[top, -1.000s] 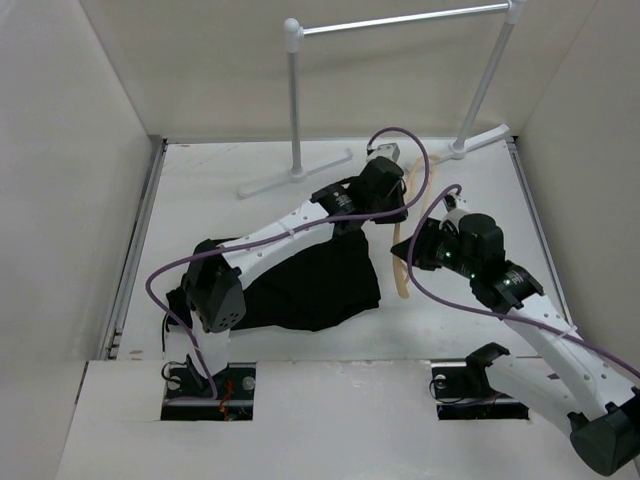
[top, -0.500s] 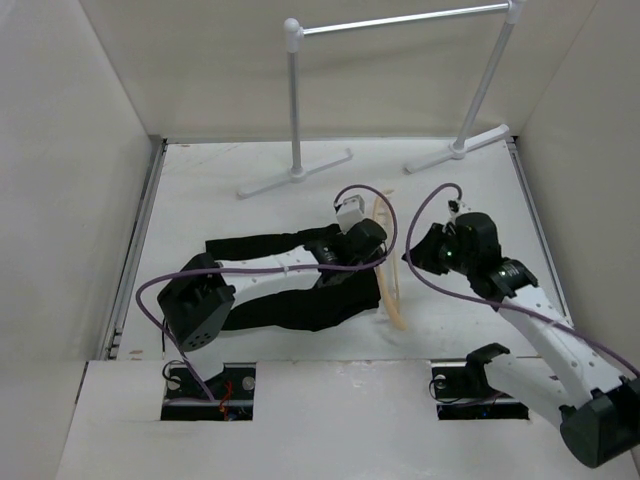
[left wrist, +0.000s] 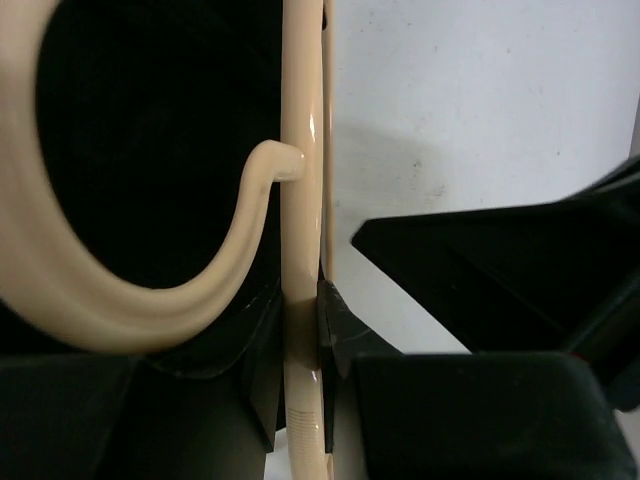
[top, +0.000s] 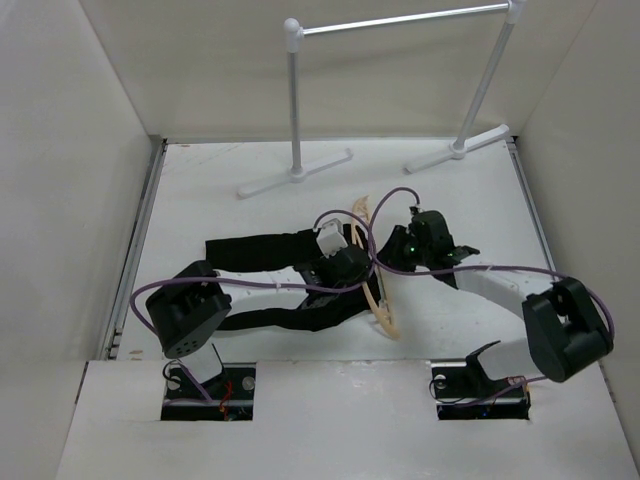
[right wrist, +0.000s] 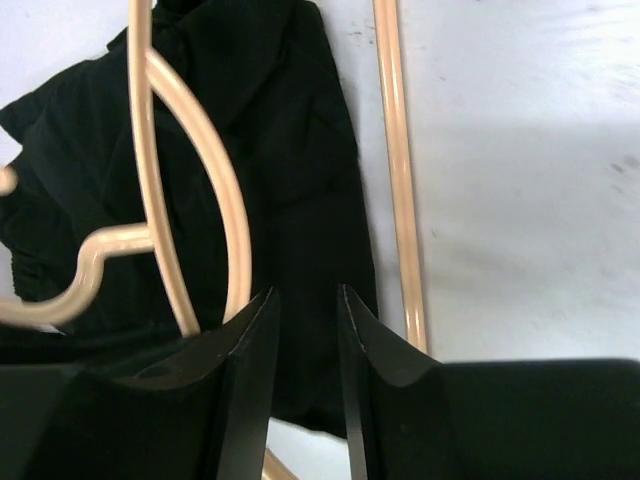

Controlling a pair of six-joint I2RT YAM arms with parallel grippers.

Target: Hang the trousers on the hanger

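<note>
Meanwhile my left gripper point(left wrist: 305, 310) had the stiff, light hanger point(top: 378, 292) clamped by its bar beside the limp trousers point(top: 262, 246) on the table point(top: 200, 190), so I judged my narrowly parted, empty right gripper point(right wrist: 303, 330) should pinch a fabric fold.

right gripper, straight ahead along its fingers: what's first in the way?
Probably the trousers: in the right wrist view the right gripper points at black fabric directly beyond its narrowly parted fingertips. The hanger has plastic on either side of that line. Depth is unclear, so contact order is uncertain.
</note>
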